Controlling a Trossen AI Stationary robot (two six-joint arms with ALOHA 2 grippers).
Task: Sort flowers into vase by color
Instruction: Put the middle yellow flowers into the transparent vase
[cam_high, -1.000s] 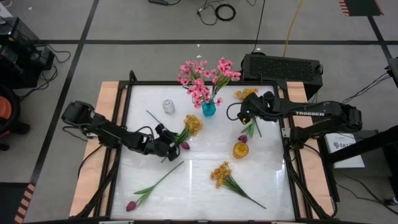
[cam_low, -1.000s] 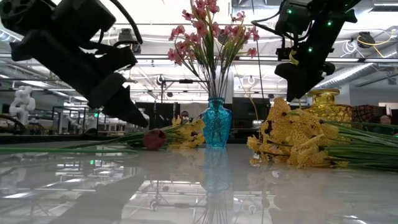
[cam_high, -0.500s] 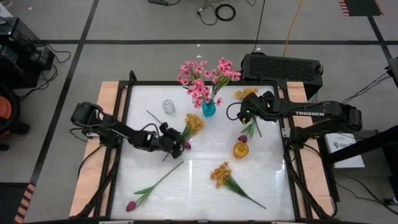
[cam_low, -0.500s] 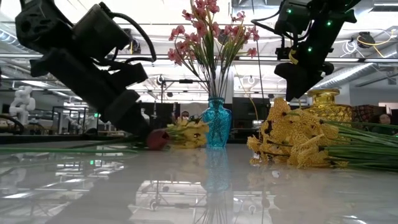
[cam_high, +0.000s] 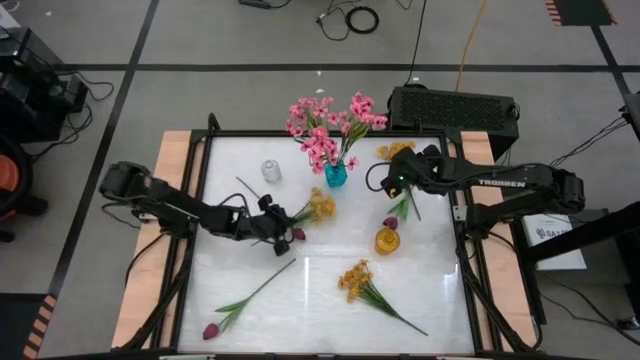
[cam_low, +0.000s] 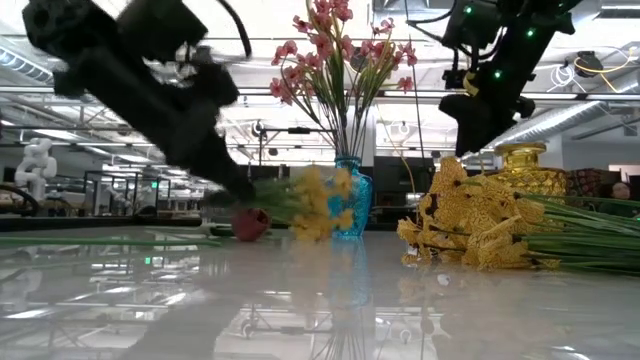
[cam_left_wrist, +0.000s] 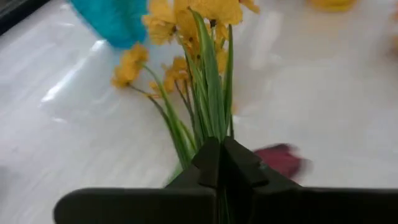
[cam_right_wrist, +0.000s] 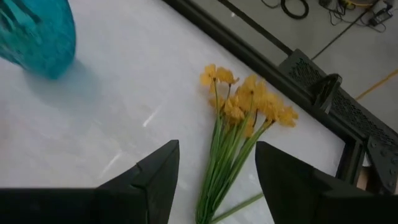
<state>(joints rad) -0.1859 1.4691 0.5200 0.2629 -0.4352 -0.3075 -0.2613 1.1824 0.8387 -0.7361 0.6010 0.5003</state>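
High view: left end effector (cam_high: 272, 221) clamped tight on green stems of yellow spray (cam_high: 318, 207), mid-tabletop (cam_high: 250, 320), blossoms just near-left of teal vase (cam_high: 335, 174) holding pink sprays (cam_high: 325, 125). Magenta bud (cam_high: 297, 234) just beside. Right end effector (cam_high: 392, 180) hovers far right, fingers apart, empty, over second yellow spray (cam_right_wrist: 244, 106). Gold vase (cam_high: 387, 241) right of centre.

Your lighting is bright, even, from overhead. Glossy white table (cam_low: 330, 300) mirrors ceiling fixtures in the low view; shadows faint. Motion blur smears the left arm (cam_low: 150, 80) there. Left wrist view is soft throughout; teal vase (cam_left_wrist: 115, 18) out of focus.
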